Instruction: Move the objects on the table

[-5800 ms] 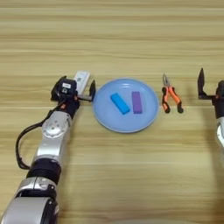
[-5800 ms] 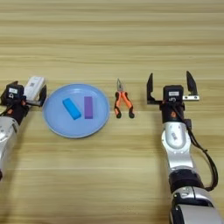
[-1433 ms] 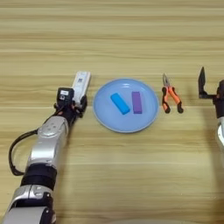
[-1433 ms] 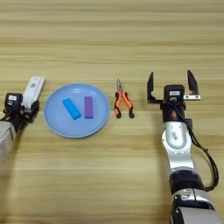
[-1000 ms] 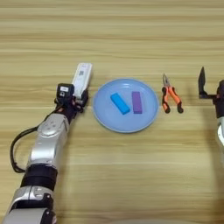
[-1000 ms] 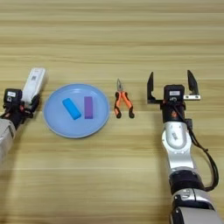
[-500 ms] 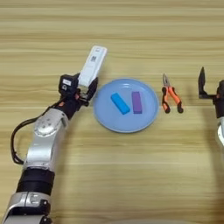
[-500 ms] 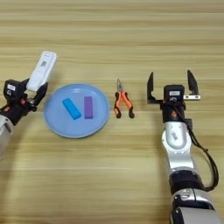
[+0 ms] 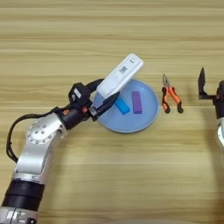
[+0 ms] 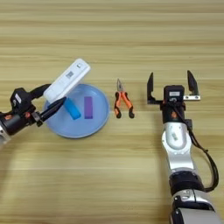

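The left hand (image 9: 104, 95) pinches the white bar (image 9: 120, 76) above the plate's (image 9: 146, 120) 10 o'clock rim (unplaced), pliers (image 9: 170, 93) untouched, right hand (image 10: 171, 83) spread.

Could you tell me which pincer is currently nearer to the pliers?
The right pincer, open, is nearer, just to the right of the pliers. The left pincer is at the plate's left rim, holding the white bar.
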`<state>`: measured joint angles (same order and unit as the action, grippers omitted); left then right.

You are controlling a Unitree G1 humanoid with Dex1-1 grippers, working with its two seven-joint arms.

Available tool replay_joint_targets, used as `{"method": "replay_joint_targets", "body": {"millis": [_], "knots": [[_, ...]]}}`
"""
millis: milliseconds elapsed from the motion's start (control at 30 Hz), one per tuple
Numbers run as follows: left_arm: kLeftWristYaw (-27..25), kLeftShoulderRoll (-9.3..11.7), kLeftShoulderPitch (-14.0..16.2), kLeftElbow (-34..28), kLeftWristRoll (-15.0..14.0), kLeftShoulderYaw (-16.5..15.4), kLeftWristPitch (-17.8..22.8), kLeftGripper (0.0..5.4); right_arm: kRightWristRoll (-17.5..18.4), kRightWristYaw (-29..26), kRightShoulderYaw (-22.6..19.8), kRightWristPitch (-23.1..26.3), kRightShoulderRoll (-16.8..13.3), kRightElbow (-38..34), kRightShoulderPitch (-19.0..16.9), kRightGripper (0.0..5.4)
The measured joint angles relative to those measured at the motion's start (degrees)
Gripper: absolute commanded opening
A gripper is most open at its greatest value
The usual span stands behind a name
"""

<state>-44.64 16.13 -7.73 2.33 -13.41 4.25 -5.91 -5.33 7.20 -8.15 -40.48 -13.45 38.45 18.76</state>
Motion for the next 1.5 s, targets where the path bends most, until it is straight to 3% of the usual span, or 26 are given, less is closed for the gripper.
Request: {"method": "replay_joint_targets", "body": {"millis": [167,267,567,867,1000,1233,1367,1500], "knots": [[-5.8,2.8,0.0,0.1,0.1,2.7,-2.9,2.85,0.0,0.0,0.0,0.0,0.0,0.0,0.0,5.40],[-11.9,4.7,-0.1,0.2,-0.5,5.1,-5.8,2.85,0.0,0.0,0.0,0.1,0.0,0.0,0.0,5.40],[-24.3,8.2,-0.2,1.2,-2.1,9.0,-7.6,2.85,0.0,0.1,0.1,0.9,0.1,-0.6,0.0,5.40],[-27.8,9.8,-0.9,1.9,-2.5,10.3,-7.6,2.85,0.2,-0.5,0.6,1.5,0.7,-3.1,-0.7,5.40],[-27.5,9.8,-1.2,1.8,-2.6,10.3,-7.6,2.85,4.3,-5.5,1.1,2.8,1.0,-5.6,-2.3,5.40],[-26.6,9.8,-0.4,1.2,-2.5,10.8,-7.6,2.85,11.3,-20.7,6.3,6.2,0.1,-19.1,-7.1,5.40],[-25.8,9.8,-0.2,0.8,-2.2,11.3,-7.5,2.85,16.1,-30.1,7.8,10.7,-4.1,-27.7,-9.3,5.40],[-25.1,9.8,0.0,-0.2,-1.8,11.7,-7.3,2.85,23.0,-40.0,6.2,18.0,-12.0,-35.5,-11.5,5.40]]}}
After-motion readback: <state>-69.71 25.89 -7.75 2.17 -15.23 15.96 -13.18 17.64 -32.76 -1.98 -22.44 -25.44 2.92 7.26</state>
